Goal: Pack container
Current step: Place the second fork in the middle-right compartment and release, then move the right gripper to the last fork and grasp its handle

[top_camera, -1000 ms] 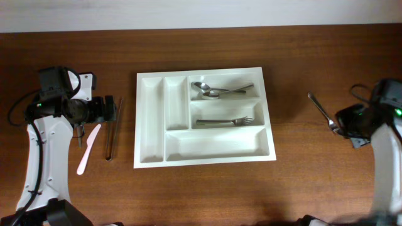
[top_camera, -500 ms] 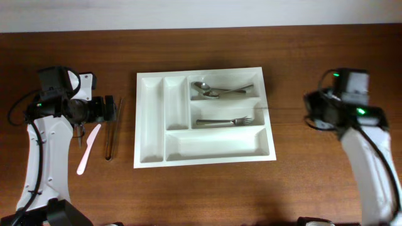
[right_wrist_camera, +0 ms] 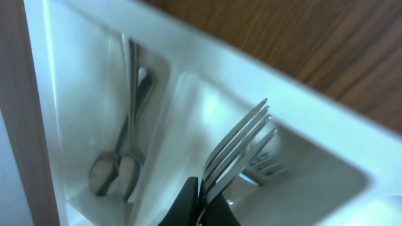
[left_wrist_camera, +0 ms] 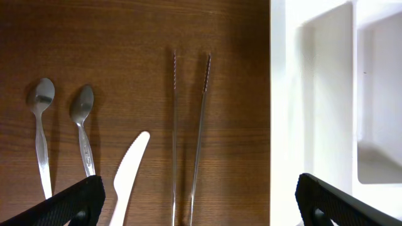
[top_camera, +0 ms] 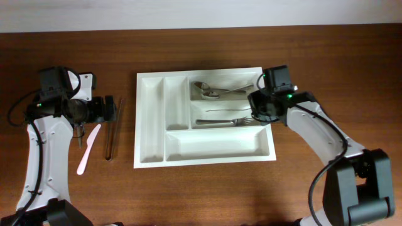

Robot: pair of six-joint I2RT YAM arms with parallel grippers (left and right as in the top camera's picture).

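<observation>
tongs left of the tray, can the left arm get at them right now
Probably yes. The left gripper hangs open right above the tongs, which lie bare on the table with nothing across them. The knife and the tray sit to either side, apart from them.

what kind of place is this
Probably a robot lab bench staged as a kitchen: a wooden table, a white cutlery tray with spoons and a fork in it, tongs and a plastic knife beside it.

Container (top_camera: 146, 125): plain white. Table (top_camera: 326, 56): dark brown, streaked with wood grain. Knife (top_camera: 88, 148): white, seen faintly pink from overhead. Tongs (left_wrist_camera: 174, 138), spoons (left_wrist_camera: 41, 93), fork (right_wrist_camera: 220, 164): shiny silver.
</observation>
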